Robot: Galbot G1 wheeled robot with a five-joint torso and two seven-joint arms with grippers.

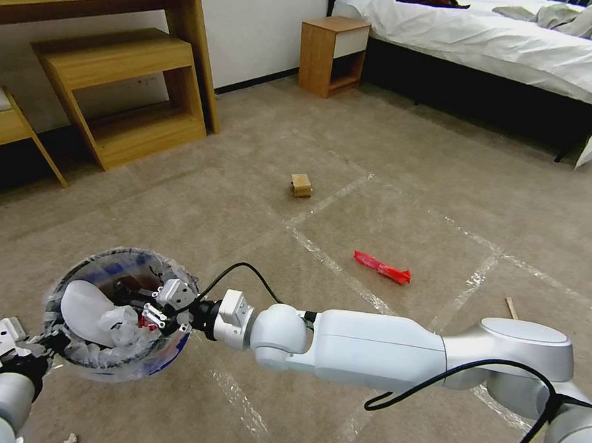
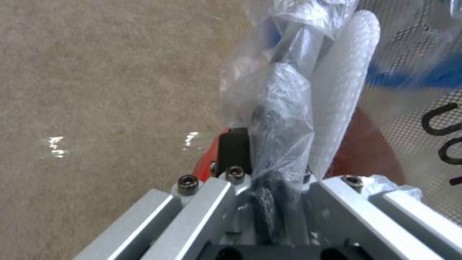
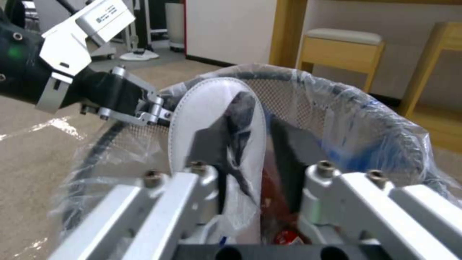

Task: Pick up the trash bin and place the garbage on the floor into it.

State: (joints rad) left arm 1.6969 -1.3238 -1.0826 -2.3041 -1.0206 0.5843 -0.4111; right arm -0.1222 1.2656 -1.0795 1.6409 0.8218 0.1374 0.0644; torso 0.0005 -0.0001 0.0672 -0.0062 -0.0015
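The trash bin (image 1: 163,357), round and lined with a crinkled clear bag, hangs above the floor (image 1: 403,187) at the lower left. My left gripper (image 1: 50,343) is shut on its rim (image 2: 281,104), pinching bag and rim together. My right gripper (image 1: 161,309) reaches over the bin's mouth with its fingers (image 3: 293,155) open and dipped inside. A white slipper (image 3: 212,104) and crumpled white paper (image 1: 124,325) lie in the bin, with something red (image 3: 284,236) below the fingers. On the carpet lie a tan box (image 1: 301,185), a red wrapper (image 1: 381,267) and a thin stick (image 1: 511,307).
Wooden desk shelves (image 1: 124,87) stand at the back left, a nightstand (image 1: 332,55) by the far wall, and a bed (image 1: 503,47) at the back right. A small white scrap (image 1: 69,440) lies near my left arm. Shiny tape strips (image 1: 320,256) cross the carpet.
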